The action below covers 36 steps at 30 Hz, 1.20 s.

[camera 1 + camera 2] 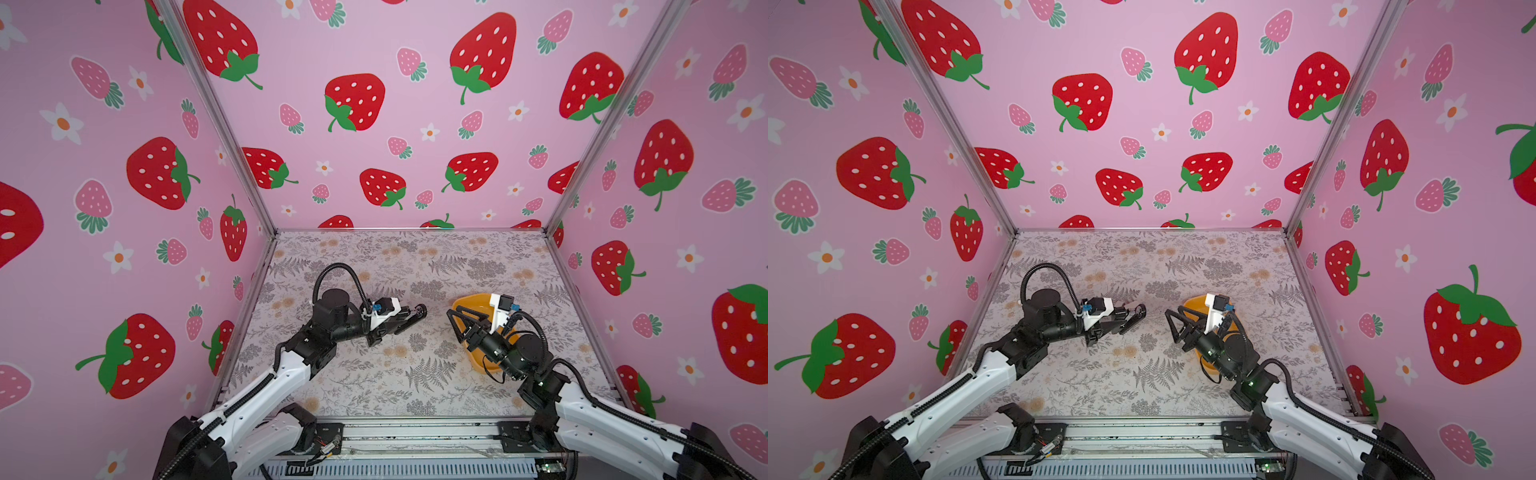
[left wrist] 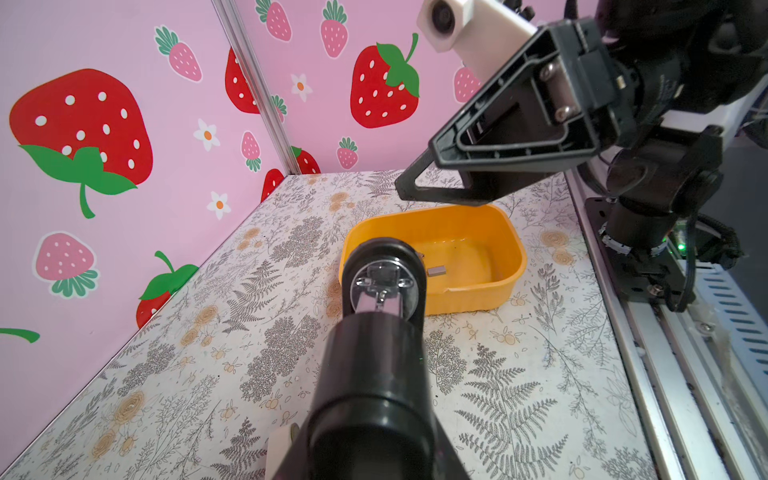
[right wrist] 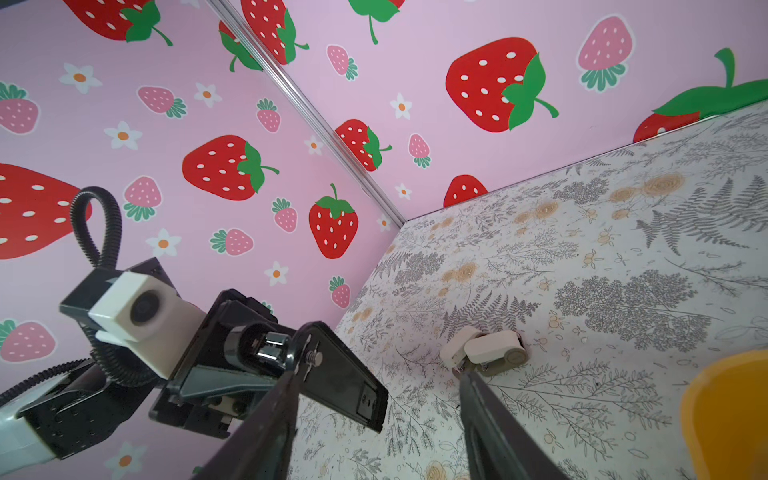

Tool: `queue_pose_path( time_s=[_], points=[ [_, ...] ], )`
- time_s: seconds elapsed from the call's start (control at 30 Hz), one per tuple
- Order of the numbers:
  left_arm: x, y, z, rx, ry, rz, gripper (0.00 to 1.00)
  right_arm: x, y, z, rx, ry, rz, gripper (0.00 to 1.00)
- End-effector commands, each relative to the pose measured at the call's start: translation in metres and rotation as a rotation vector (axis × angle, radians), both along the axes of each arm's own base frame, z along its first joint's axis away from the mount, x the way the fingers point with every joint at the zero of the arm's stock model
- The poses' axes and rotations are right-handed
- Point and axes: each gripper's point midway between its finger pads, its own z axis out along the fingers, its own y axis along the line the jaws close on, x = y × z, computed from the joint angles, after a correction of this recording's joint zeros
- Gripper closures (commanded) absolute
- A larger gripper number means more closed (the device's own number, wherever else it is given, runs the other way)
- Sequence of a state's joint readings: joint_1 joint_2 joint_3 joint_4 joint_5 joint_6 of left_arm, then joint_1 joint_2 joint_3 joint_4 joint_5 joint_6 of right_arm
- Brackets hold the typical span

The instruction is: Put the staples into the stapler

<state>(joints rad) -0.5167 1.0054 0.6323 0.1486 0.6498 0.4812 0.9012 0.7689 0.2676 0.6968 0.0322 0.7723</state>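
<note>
My left gripper is shut on a black stapler, held above the table and swung open, its flat base hanging apart from the metal channel. One short grey strip of staples lies inside the orange bin. My right gripper hangs open and empty in the air between the stapler and the bin. A small whitish stapler lies on the table beyond one right fingertip.
The flowered table is walled by pink strawberry panels on three sides. An aluminium rail runs along the front edge. The bin stands on the right, partly under my right arm. A cream object shows beside the left jaws.
</note>
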Motion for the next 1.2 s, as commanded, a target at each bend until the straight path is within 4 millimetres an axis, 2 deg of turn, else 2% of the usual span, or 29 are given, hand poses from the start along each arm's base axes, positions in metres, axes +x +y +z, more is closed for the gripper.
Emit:
queue_pose_path(
  time_s=[0.0,0.1,0.17,0.37,0.47,0.57,0.7,0.97,1.17],
  points=[
    [-0.009,-0.007,0.035,-0.025,-0.131,-0.098,1.0,-0.016,0.005,0.027,-0.112,-0.236,0.062,0.41],
    [-0.017,-0.01,0.031,0.019,-0.103,-0.163,1.0,-0.04,0.018,0.049,-0.205,-0.433,0.186,0.47],
    [-0.024,-0.011,0.026,0.052,-0.087,-0.214,1.0,-0.051,0.028,0.056,-0.248,-0.509,0.25,0.47],
    [-0.037,-0.015,0.019,0.088,-0.058,-0.3,1.0,-0.064,0.066,0.054,-0.365,-0.565,0.443,0.46],
    [-0.041,-0.015,0.018,0.093,-0.045,-0.32,1.0,-0.067,0.082,0.037,-0.414,-0.548,0.528,0.46],
    [-0.042,-0.017,0.02,0.1,-0.037,-0.335,1.0,-0.06,0.09,0.018,-0.487,-0.513,0.544,0.48],
    [-0.042,-0.017,0.021,0.103,-0.035,-0.34,1.0,-0.046,0.09,-0.002,-0.559,-0.494,0.488,0.47],
    [-0.054,-0.013,0.027,0.108,-0.014,-0.373,1.0,-0.038,0.092,-0.026,-0.616,-0.463,0.477,0.48],
    [-0.062,-0.01,0.038,0.092,-0.032,-0.384,1.0,-0.04,0.091,-0.045,-0.625,-0.445,0.49,0.56]
  ],
)
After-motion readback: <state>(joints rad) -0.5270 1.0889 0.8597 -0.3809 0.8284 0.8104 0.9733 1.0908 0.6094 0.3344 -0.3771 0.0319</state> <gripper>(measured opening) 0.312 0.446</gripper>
